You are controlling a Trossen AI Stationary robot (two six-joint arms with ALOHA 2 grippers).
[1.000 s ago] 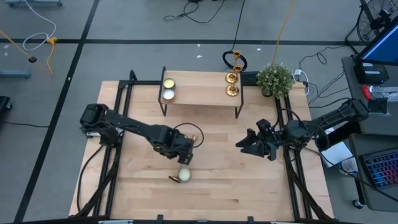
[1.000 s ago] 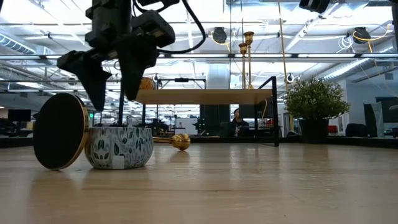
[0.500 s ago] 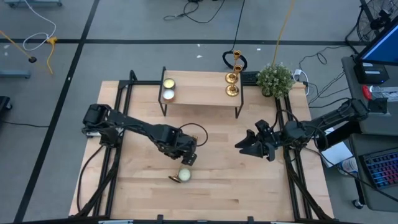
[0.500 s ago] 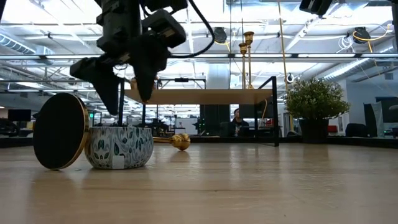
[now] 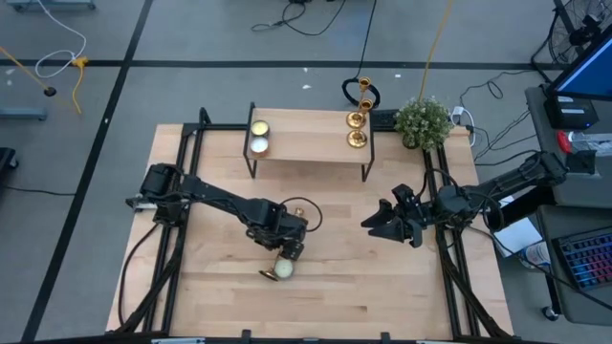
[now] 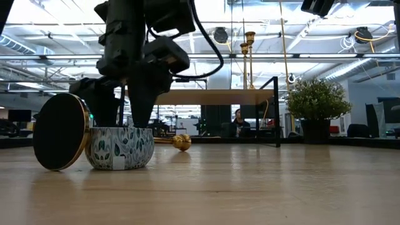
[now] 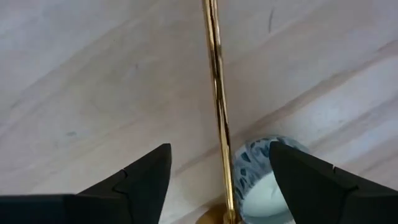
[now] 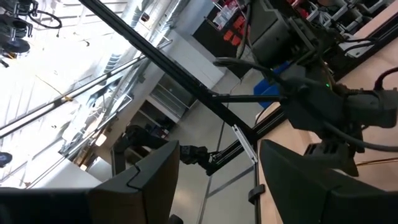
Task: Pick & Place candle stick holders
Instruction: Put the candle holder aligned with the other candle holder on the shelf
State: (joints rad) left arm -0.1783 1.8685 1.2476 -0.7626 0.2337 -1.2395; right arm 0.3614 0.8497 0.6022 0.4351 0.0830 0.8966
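Lying flat on the worktop (image 5: 382, 287), one gold candle stick holder (image 7: 216, 112) sits between the two dark fingers (image 7: 140, 180) of the left hand (image 5: 287, 245), with gaps on both sides, so nothing is gripped yet. That hand hangs low with its fingers spread apart and empty, pointing down, likely so it can pinch the thin stem. Right next to the stem is a small patterned tin (image 6: 119, 147) with pale wax inside, and the holder's round base with its dark underside is beside it. The tin is very close to one finger, so the hand may bump it when it closes. Two more gold candle stick holders (image 5: 359, 115) stand upright at one end of a low wooden shelf (image 5: 306, 141) at the back of the worktop, which looks like the place where the lying one should go. Two small round candles (image 5: 258, 137) rest at the other end of that shelf, and a little green plant (image 5: 422, 120) stands beside it. Well away, the right hand (image 5: 381, 221) waits above the worktop with its fingers apart, holding nothing.
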